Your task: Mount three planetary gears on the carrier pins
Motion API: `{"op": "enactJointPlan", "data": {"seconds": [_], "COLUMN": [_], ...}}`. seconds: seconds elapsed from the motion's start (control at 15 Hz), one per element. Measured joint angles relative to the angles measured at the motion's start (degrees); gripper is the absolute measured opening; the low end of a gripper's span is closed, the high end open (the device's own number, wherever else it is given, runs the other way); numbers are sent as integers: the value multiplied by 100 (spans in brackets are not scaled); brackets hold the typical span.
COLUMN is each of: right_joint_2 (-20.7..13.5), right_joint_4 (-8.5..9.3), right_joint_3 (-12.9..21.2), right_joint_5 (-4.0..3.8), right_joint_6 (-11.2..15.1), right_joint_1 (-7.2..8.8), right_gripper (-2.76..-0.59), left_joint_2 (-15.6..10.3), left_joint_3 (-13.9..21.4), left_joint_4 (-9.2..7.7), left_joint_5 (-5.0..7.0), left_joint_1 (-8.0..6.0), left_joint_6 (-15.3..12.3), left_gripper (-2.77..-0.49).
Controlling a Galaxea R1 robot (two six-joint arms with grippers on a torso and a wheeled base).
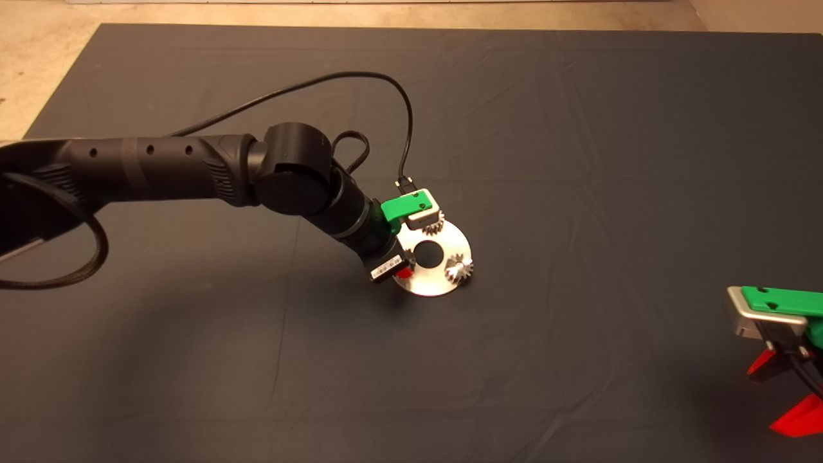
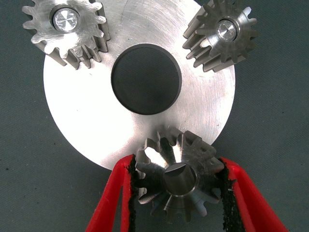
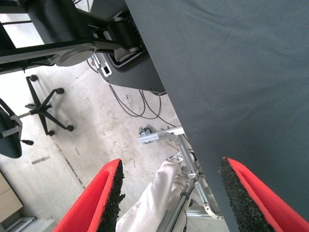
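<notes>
Near the desk's middle, two planetary gears [image 2: 67,31] [image 2: 220,34] sit on carrier pins [image 2: 66,20]. Left pincer [image 2: 178,193] grips the third gear [image 2: 176,181], seemingly tilted, not fully seated. Right pincer [image 3: 169,193] waits partly open at the desk's near right edge.

The mat [image 1: 578,161] is dark grey and plain. On it the disc [image 2: 87,111] is bright silver with a dark central hole. The three planetary gears [image 2: 176,181] are shiny steel-grey, and silvery carrier pins [image 2: 66,20] show in two of them. The left gripper [image 2: 176,193] has red fingers [image 2: 108,203] with black pads; its body is green. The right gripper [image 3: 169,198] is likewise red, black and green. Both arms are black.
</notes>
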Motion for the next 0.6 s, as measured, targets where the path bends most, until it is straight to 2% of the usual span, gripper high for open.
{"op": "enactJointPlan", "data": {"seconds": [0.27,0.6], "right_joint_2": [30,33], "right_joint_4": [0,0], "right_joint_3": [0,0], "right_joint_5": [3,3], "right_joint_6": [0,0], "right_joint_1": [0,0], "right_gripper": [-188,-188], "left_joint_2": [7,7], "left_joint_3": [-112,-138], "left_joint_4": [-107,-127], "left_joint_5": [-56,-67], "left_joint_1": [-13,-13], "left_joint_6": [133,151], "left_gripper": [-240,-240]}}
